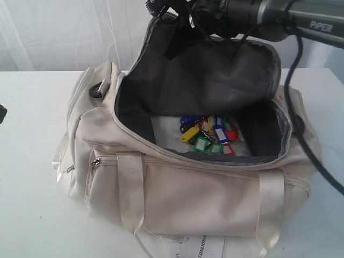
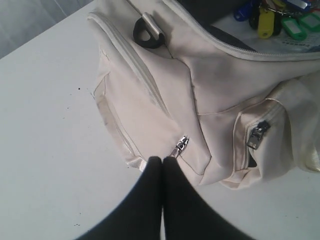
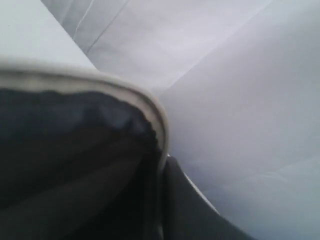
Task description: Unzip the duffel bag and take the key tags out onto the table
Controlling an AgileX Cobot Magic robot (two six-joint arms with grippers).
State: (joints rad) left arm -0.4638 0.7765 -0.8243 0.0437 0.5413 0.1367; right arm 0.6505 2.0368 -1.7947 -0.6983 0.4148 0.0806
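The cream duffel bag (image 1: 204,199) lies on the white table (image 1: 32,215) with its top unzipped. Its dark-lined flap (image 1: 215,75) is held up. My right gripper (image 1: 164,13) is shut on the flap's piped edge (image 3: 155,115), well above the bag; one dark finger (image 3: 200,210) shows beside the lining. The key tags (image 1: 209,135) lie in a coloured bunch on the bag's floor, also seen as key tags (image 2: 280,20) from the left wrist. My left gripper (image 2: 162,160) is shut and empty, its tips high above the table, off to the left of the bag.
A white paper hang-tag (image 1: 199,247) lies on the table at the bag's front. A black ring (image 1: 97,89) sits on the bag's left end. The right arm's cable (image 1: 301,134) hangs down past the bag's right end. A white curtain (image 1: 54,32) closes the back.
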